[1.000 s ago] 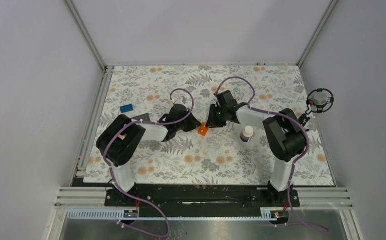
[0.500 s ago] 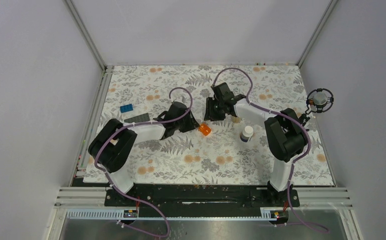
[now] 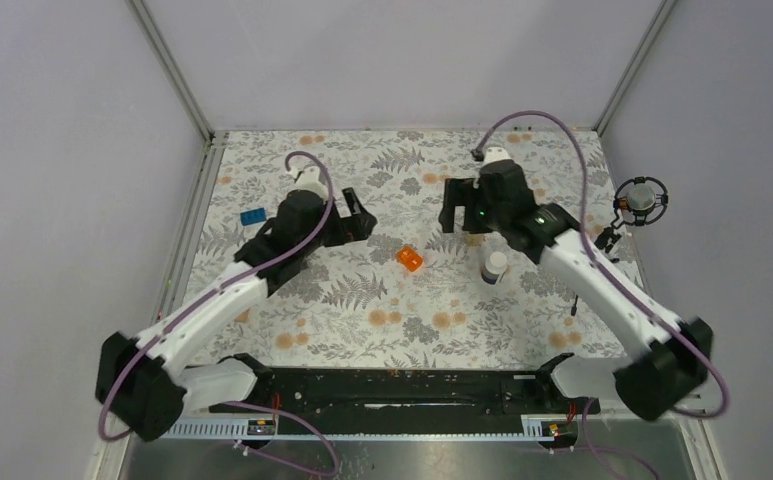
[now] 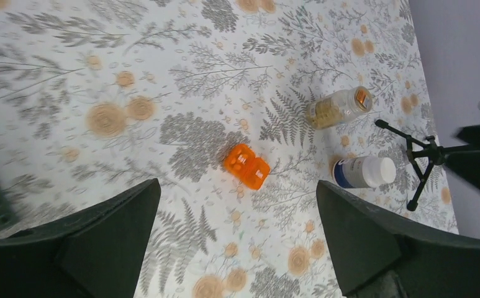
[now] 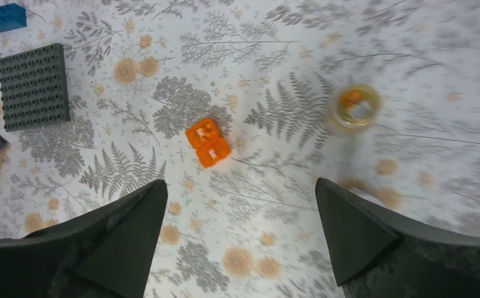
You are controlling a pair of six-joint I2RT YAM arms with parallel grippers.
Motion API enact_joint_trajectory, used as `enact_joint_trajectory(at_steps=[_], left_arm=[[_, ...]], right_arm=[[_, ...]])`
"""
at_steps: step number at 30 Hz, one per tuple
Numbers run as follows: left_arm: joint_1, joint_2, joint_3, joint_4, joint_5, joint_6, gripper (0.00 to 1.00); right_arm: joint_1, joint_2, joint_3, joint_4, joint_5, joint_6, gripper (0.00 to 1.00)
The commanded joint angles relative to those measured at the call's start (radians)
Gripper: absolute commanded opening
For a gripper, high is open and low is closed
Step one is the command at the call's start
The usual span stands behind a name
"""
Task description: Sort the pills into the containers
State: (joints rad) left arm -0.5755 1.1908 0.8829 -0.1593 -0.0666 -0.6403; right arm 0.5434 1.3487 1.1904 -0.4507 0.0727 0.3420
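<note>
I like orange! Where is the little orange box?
In the top view the orange box lies near the middle of the table, left of the white-capped bottle.

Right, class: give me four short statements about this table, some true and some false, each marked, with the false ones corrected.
1. The orange box lies on the floral cloth, in neither gripper. True.
2. The left gripper is shut on the white bottle. False: it is open and holds nothing; the white bottle is free on the cloth.
3. The blue brick sits on the dark grey studded plate. False: it lies beside the plate, apart from it.
4. The right gripper is open. True.
</note>
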Motion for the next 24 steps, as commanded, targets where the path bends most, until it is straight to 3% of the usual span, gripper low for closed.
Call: enact_joint_trajectory(at_steps=[1,7,12,18,24], left_arm=[[-0.004,-0.198,-0.002,-0.238,-0.135,0.088,0.99],[-0.009,-0.446,0.019,-0.447,-0.217,0.129,0.99],[-0.008,-0.581,0.098,-0.602,-0.273,0.137,0.99],[-0.008,-0.696,0.163,-0.666,-0.293,0.17,0.99],[-0.008,-0.744,0.157,-0.667,-0.296,0.187,0.99]], right_arm=[[0.006,-0.294,-0.034,-0.164,0.231,-0.082,0.99],[0.004,-0.661,-0.02,-0.351,0.507,-0.118,1.0],[0.004,-0.873,0.07,-0.479,0.655,-0.115,1.0],[0.004,-0.988,0.174,-0.569,0.759,-0.122,0.99],[0.005,-1.005,0.212,-0.574,0.686,-0.103,0.99]])
